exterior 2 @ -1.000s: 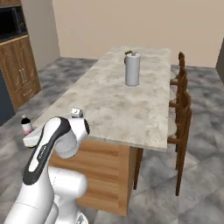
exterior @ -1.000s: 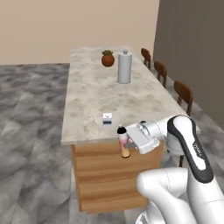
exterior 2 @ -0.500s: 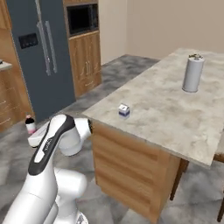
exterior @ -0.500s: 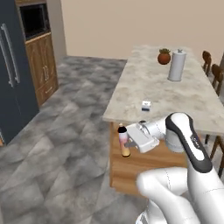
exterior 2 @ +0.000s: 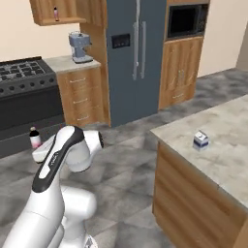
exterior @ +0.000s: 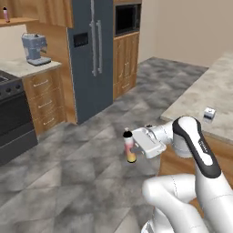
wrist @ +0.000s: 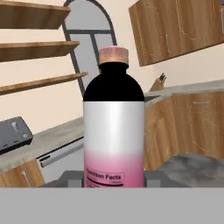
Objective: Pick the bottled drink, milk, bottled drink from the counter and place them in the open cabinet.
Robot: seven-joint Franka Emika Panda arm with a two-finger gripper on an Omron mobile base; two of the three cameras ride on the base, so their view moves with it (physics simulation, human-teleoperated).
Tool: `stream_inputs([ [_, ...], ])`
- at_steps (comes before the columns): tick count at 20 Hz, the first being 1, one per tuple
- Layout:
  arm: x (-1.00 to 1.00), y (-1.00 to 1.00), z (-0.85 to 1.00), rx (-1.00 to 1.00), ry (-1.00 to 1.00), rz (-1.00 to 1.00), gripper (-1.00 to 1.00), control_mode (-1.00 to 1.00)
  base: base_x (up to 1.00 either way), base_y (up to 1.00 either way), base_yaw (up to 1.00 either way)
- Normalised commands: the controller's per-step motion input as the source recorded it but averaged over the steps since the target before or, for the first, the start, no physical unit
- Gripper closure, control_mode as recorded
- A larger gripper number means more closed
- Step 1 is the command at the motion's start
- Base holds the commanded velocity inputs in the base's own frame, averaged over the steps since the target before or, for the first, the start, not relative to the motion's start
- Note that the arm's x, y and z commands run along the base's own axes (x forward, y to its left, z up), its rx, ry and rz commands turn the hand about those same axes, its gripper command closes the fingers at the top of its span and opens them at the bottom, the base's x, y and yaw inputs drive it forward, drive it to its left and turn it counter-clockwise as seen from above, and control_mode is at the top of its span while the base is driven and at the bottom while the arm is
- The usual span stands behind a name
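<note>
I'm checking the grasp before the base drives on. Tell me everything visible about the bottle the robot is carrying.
The bottled drink is a slim, smooth bottle, plastic or glass by its look: dark shoulders, a white-to-pink label with small print low down, and a cap that looks pinkish in the hand view. It stands upright, held off the floor in the shut gripper, whose fingers clasp its lower body. In the left base view its base looks yellowish. It hangs over the grey floor, away from the counter.
</note>
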Motion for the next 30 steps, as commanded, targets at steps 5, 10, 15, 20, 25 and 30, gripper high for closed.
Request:
stream_inputs([
  [5, 0.00, 0.00, 0.00, 0.00, 0.00, 0.00, 1.00, 1.00, -0.31, 0.01, 0.57],
  [10, 0.00, 0.00, 0.00, 0.00, 0.00, 0.00, 1.00, 1.00, -0.06, 0.00, 0.48],
  [15, 0.00, 0.00, 0.00, 0.00, 0.00, 0.00, 1.00, 1.00, -0.03, 0.00, 0.35],
  [20, 0.00, 0.00, 0.00, 0.00, 0.00, 0.00, 1.00, 1.00, 0.14, 0.03, 0.00],
  [25, 0.00, 0.00, 0.00, 0.00, 0.00, 0.00, 1.00, 1.00, 0.87, 0.01, -0.01],
  [30, 0.00, 0.00, 0.00, 0.00, 0.00, 0.00, 1.00, 1.00, 1.00, 0.13, 0.00],
])
